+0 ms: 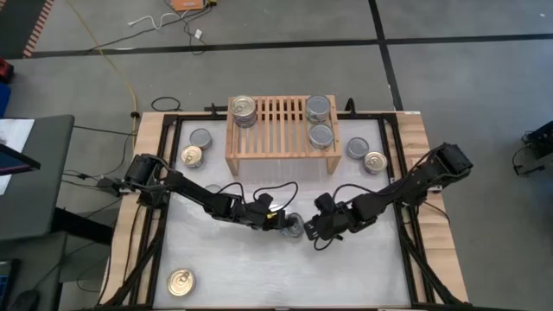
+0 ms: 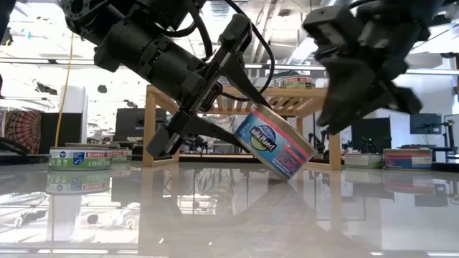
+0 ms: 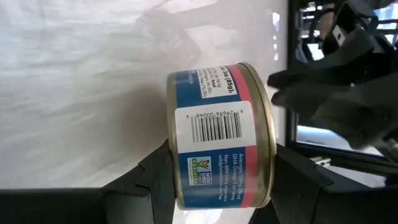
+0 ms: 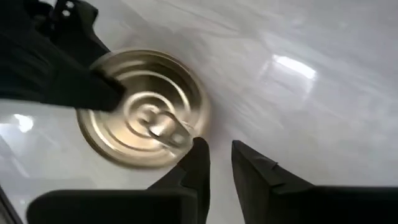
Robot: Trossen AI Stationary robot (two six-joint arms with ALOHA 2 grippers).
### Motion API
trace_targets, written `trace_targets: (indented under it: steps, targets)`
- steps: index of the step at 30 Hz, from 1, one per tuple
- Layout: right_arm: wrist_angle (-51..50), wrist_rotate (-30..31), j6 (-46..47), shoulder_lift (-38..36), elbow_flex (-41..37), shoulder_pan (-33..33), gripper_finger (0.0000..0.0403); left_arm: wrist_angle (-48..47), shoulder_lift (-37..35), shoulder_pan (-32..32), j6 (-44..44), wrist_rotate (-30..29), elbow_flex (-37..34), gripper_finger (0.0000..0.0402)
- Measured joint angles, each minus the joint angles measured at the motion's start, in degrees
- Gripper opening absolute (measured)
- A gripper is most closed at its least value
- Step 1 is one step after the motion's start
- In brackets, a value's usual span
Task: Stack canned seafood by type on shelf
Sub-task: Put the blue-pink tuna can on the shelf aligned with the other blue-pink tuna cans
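Gold-topped tin [image 2: 276, 149] hung tilted in left gripper's [image 1: 289, 224] fingers mid-table, rim near table [image 1: 363, 276]. Right gripper's [image 1: 313, 231] narrow fingers crowded it; likely knock, slip.

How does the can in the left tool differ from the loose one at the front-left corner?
The held can is tilted, clamped in the left tool; the corner can lies flat, untouched. The held can is mid-table beside the right tool; the corner can sits alone. Both have gold pull-ring tops.
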Motion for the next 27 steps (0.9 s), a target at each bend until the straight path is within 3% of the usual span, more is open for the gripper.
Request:
trace_targets:
  steps: [8,17,20,27]
  targets:
    - [-12.44,0.11,-2.99,-3.78,0.0,5.5,0.0102,7.28,-1.2,-0.97,-0.57,-3.1,-0.02,0.0194]
    - [-17.27,0.99,-0.63,-3.83,0.02,11.28,0.0102,5.85,-13.12,-4.19,3.86,-13.68,-0.02,0.0194]
    - [-18.24,1.05,-0.59,-3.81,0.02,12.45,0.0102,-0.25,-20.56,-4.76,7.46,-17.65,0.08,0.0194]
    - [-17.83,1.88,-0.57,-3.59,-0.23,12.67,0.0102,-27.57,-39.46,-4.5,8.93,-28.77,0.09,0.0194]
